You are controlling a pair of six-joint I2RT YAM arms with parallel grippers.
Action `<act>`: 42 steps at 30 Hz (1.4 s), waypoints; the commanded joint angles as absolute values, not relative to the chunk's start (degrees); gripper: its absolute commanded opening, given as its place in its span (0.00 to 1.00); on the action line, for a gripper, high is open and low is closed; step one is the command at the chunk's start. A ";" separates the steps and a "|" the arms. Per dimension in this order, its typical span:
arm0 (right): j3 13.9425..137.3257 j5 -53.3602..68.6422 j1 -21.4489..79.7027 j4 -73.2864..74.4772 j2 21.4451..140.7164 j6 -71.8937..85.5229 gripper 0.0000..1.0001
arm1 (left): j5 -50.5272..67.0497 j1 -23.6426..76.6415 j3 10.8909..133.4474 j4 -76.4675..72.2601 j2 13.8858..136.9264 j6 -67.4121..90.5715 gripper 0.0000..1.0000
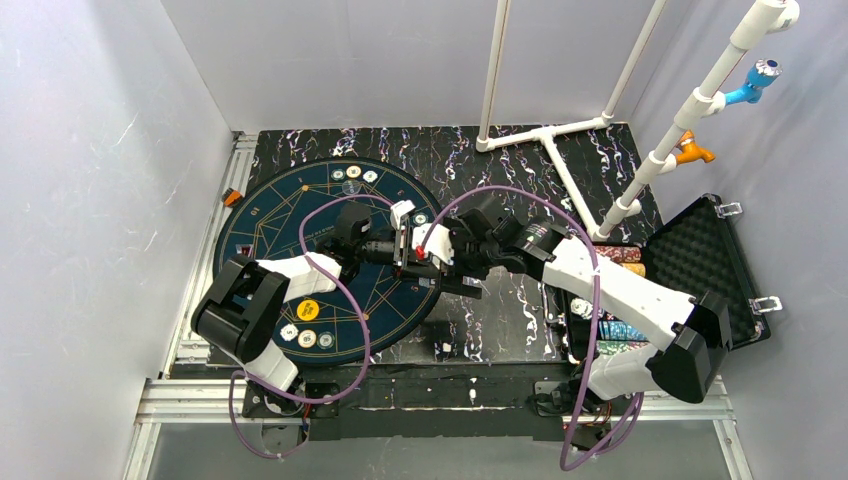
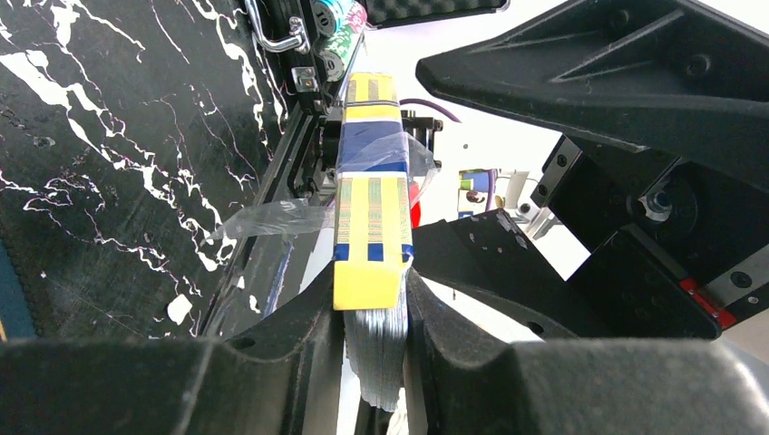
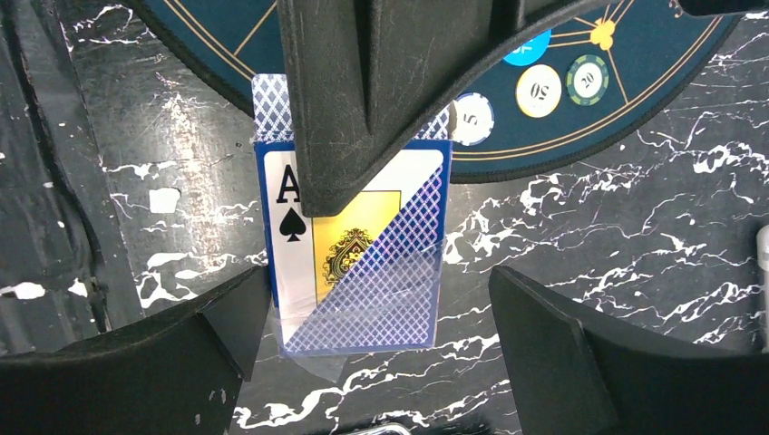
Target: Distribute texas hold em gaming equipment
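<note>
- From above, we see the left gripper [image 1: 402,247] and right gripper [image 1: 437,256] meeting nose to nose over the right edge of the round mat [image 1: 270,235]. Poker chips [image 1: 307,338] and a yellow disc [image 1: 308,310] lie on the mat's near part, and more chips lie at its far rim. The case [image 1: 705,260] stands open at right.
- In the left wrist view, our left claw pinches a film-wrapped card pack [image 2: 370,227] edge-on, with cards poking out towards the camera.
- In the right wrist view, our right claw gapes wide, its fingers either side of the pack and not touching it. The ace-of-spades face hangs over the marbled table, just beside the mat.
</note>
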State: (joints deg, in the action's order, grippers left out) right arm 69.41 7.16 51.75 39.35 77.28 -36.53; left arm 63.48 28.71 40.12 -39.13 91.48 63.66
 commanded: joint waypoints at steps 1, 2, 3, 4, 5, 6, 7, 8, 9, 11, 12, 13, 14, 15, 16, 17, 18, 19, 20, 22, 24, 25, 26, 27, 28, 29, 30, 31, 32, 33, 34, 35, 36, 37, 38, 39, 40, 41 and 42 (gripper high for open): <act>71.49 5.18 52.21 38.43 77.88 -39.35 0.98 | 66.68 29.05 40.50 -40.89 88.12 63.28 0.00; 71.54 6.50 52.25 38.83 78.21 -39.69 0.98 | 66.86 29.15 40.70 -40.87 88.15 63.20 0.00; 71.39 7.77 52.36 38.92 78.56 -39.76 0.98 | 66.94 29.34 40.96 -40.80 88.20 63.24 0.00; 71.06 8.94 52.58 39.01 78.84 -39.81 0.98 | 67.08 29.47 41.10 -40.83 88.24 63.27 0.00; 70.64 10.06 52.76 39.05 78.98 -39.97 0.98 | 67.28 29.65 41.35 -40.79 88.18 63.38 0.00; 70.12 11.04 52.89 38.89 79.16 -39.96 0.98 | 67.55 29.74 41.48 -40.78 88.03 63.37 0.00; 69.79 11.37 52.91 38.62 79.25 -39.96 0.98 | 67.77 29.79 41.47 -40.78 87.82 63.39 0.00; 69.37 11.35 52.91 38.26 79.27 -40.02 0.98 | 68.03 29.87 41.46 -40.80 87.59 63.22 0.00; 69.04 11.26 52.91 37.83 79.28 -40.00 0.98 | 68.46 29.90 41.48 -40.83 87.53 63.21 0.00; 68.34 11.50 52.91 37.22 79.36 -39.88 0.98 | 68.85 30.04 41.40 -40.86 87.12 63.22 0.00; 68.08 11.78 52.91 36.81 79.36 -39.76 0.98 | 68.98 30.06 41.33 -40.87 86.90 63.13 0.00; 67.52 12.08 52.91 36.48 79.41 -39.52 0.98 | 69.06 30.06 41.27 -40.98 86.65 63.11 0.00; 67.13 12.46 52.91 36.25 79.51 -39.36 0.97 | 69.08 30.06 41.14 -40.96 86.53 63.17 0.00; 66.76 12.76 52.91 35.91 79.49 -39.19 0.96 | 69.08 30.06 41.09 -41.06 86.42 63.26 0.00; 66.39 13.01 52.91 35.61 79.46 -39.12 0.95 | 69.14 30.09 40.98 -41.16 86.28 63.22 0.00; 66.10 13.27 52.91 35.43 79.45 -39.00 0.94 | 69.17 30.07 40.92 -41.26 86.23 63.20 0.00; 65.82 13.39 52.91 35.25 79.38 -38.92 0.91 | 69.17 30.06 40.86 -41.42 86.16 63.22 0.00; 65.57 13.51 52.91 34.99 79.25 -38.79 0.89 | 69.24 30.14 40.79 -41.48 86.14 63.30 0.00; 65.49 13.51 52.91 34.92 79.12 -38.68 0.84 | 69.26 30.13 40.78 -41.56 86.20 63.40 0.00; 65.52 13.53 52.78 34.66 78.94 -38.37 0.74 | 69.43 30.14 40.81 -41.72 86.43 63.57 0.00; 65.71 13.54 52.67 34.55 78.69 -38.10 0.62 | 69.31 30.09 40.78 -41.76 86.63 63.55 0.00; 65.92 13.65 52.57 34.59 78.60 -37.93 0.56 | 69.22 30.13 40.78 -41.85 86.72 63.63 0.00; 66.14 13.72 52.48 34.76 78.53 -37.80 0.51 | 68.99 30.19 40.77 -41.84 86.83 63.70 0.00; 66.31 13.92 52.40 34.89 78.41 -37.60 0.46 | 68.84 30.07 40.70 -41.84 86.98 63.78 0.02; 66.35 14.15 52.31 35.08 78.33 -37.49 0.39 | 68.82 30.02 40.73 -41.84 87.05 63.73 0.12; 66.36 14.48 52.22 35.20 78.25 -37.40 0.36 | 68.75 30.05 40.73 -41.84 87.02 63.51 0.23; 66.31 14.66 52.16 35.36 78.16 -37.34 0.28 | 68.48 29.79 40.63 -41.75 86.66 63.20 0.31; 66.23 14.86 52.12 35.62 77.99 -37.23 0.23 | 68.16 29.67 40.47 -41.44 86.33 62.81 0.39; 66.12 15.22 52.05 35.80 77.90 -37.17 0.18 | 67.71 29.41 40.29 -41.03 85.93 62.28 0.45; 65.98 15.47 52.03 35.99 77.76 -37.09 0.13 | 67.19 29.22 40.14 -40.25 85.55 61.52 0.48; 65.85 15.74 51.95 36.07 77.66 -36.92 0.09 | 66.67 28.96 40.02 -39.40 85.21 60.78 0.51; 65.83 15.93 51.94 36.23 77.61 -36.79 0.06 | 66.18 28.75 39.85 -38.47 84.92 59.85 0.53; 65.83 16.01 51.90 36.42 77.53 -36.68 0.03 | 65.72 28.57 39.73 -37.35 84.60 58.80 0.54; 65.83 16.00 51.86 36.46 77.44 -36.57 0.01 | 65.28 28.42 39.77 -36.23 84.35 57.76 0.54; 65.90 16.05 51.86 36.59 77.36 -36.37 0.01 | 64.82 28.37 39.86 -34.57 84.03 56.43 0.54; 66.03 15.99 51.79 36.69 77.35 -36.23 0.01 | 64.42 28.27 40.01 -32.53 83.65 55.02 0.53; 66.13 16.00 51.77 36.78 77.28 -36.08 0.01 | 63.96 28.18 40.05 -30.65 83.31 53.09 0.53; 66.24 15.88 51.77 37.02 77.26 -36.11 0.01 | 63.68 28.08 40.07 -29.28 82.99 52.20 0.51; 66.39 15.74 51.69 37.28 77.30 -36.11 0.01 | 63.61 27.86 39.98 -28.49 82.71 51.69 0.50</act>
State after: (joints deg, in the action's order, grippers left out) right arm 65.73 14.28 52.10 37.45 79.55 -37.01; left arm 64.73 28.56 40.10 -34.87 85.93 57.82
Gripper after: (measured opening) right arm 0.738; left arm 0.520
